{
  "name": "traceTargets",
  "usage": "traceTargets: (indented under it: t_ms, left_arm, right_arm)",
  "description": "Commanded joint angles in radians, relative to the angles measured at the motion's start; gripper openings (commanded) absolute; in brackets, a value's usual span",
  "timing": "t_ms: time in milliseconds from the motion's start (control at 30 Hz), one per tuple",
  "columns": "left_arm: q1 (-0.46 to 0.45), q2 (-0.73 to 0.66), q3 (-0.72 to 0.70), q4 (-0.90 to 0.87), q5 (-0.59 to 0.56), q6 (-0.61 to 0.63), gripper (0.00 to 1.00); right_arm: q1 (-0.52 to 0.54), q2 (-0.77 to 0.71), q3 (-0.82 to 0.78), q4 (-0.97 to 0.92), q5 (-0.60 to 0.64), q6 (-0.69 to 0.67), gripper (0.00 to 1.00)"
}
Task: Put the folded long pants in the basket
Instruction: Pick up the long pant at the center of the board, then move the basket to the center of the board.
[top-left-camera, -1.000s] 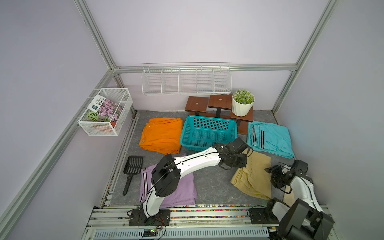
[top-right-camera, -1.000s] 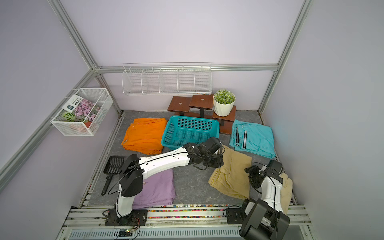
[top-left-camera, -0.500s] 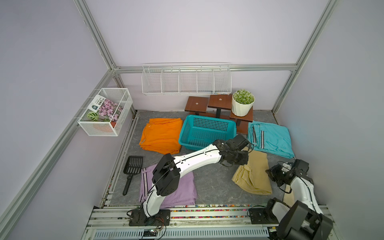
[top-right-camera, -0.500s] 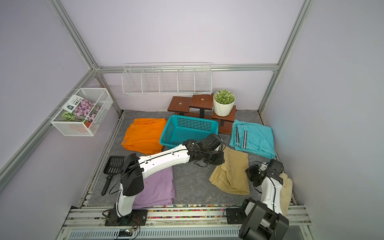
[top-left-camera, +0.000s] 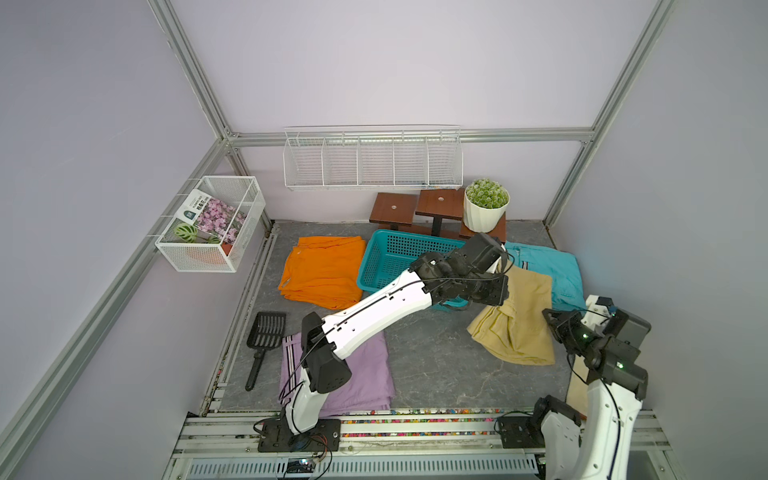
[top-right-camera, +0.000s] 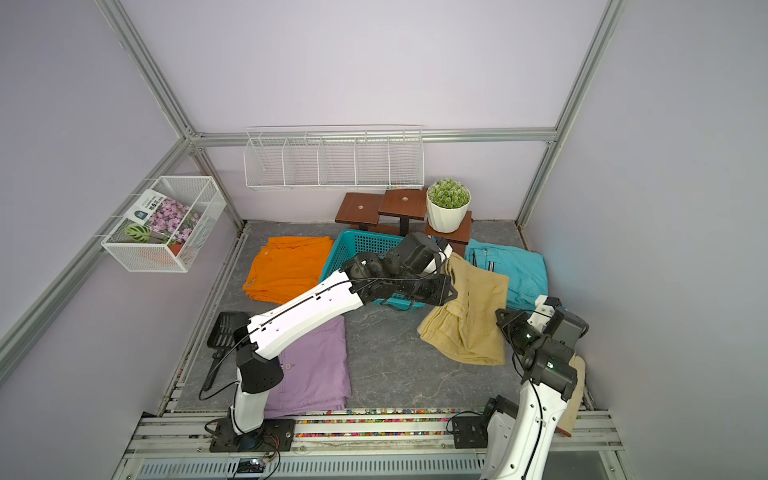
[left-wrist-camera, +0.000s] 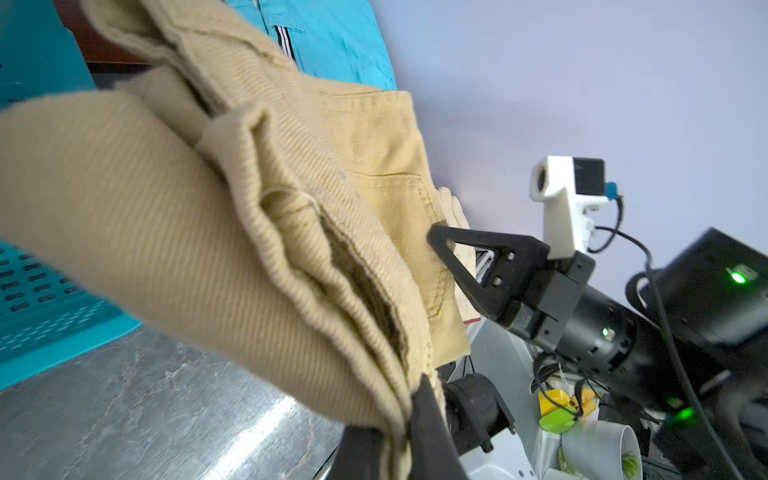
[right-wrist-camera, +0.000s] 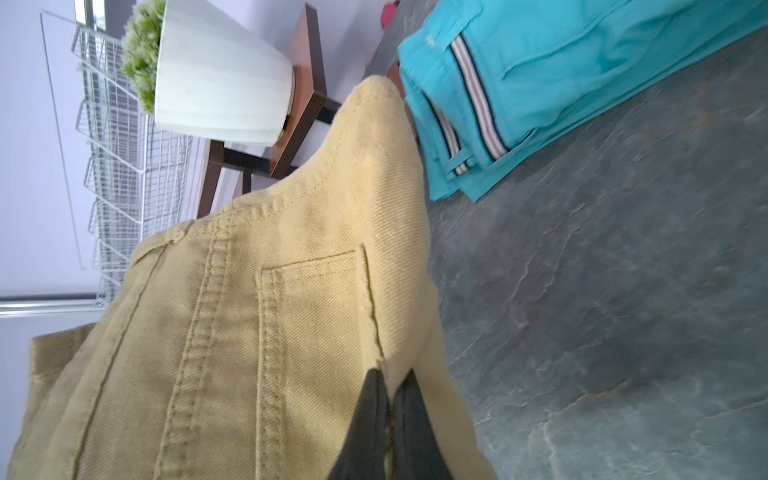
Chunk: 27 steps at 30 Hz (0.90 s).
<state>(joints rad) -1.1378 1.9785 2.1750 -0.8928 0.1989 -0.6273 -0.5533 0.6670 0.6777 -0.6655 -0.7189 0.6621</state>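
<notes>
I have the tan pants (top-left-camera: 519, 320) pinched from two sides. The left fingers (left-wrist-camera: 419, 419) are clamped on a bunched fold at the end nearer the basket. The right fingers (right-wrist-camera: 380, 405) are closed on the edge by the back pocket.

The bundle is half raised. Its held end hangs beside the near corner of the turquoise basket (top-left-camera: 388, 259), just beside the turquoise pants (top-left-camera: 559, 270), and its low end hangs above the grey worktop (top-left-camera: 436, 365).

It is thick twill, so I judge it soft, floppy and fairly light. It is not slippery and nothing about it is fragile. The layers are fanning apart, though, so I expect the fold to open if I carry it by single edges. I would rather bite through all the layers near the waistband.

My left arm is stretched long across the worktop, its forearm crossing the basket's near wall and its wrist bent toward the cloth. My right arm is tucked close to its base with its wrist aimed inward. The orange pants (top-left-camera: 324, 270) and lilac pants (top-left-camera: 370, 374) lie flat, outside the basket.
</notes>
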Motion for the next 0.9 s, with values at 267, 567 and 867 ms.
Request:
traceTargets:
  t_ms: [267,567,867]
  left_arm:
    - [0.273,-0.436,-0.384,0.109,0.042,0.082,0.0]
    - [0.636,-0.459,-0.526,0.16,0.233,0.168,0.0]
    - [0.715,-0.22,-0.368,0.17,0.182,0.27,0.0]
  right_arm:
    - [0.552,0.217,0.307,0.14,0.23,0.062,0.0]
    - [0.739,0.56,0.382,0.423,0.335,0.141,0.0]
    - [0.789,0.813,0.467,0.551,0.381,0.127,0.0]
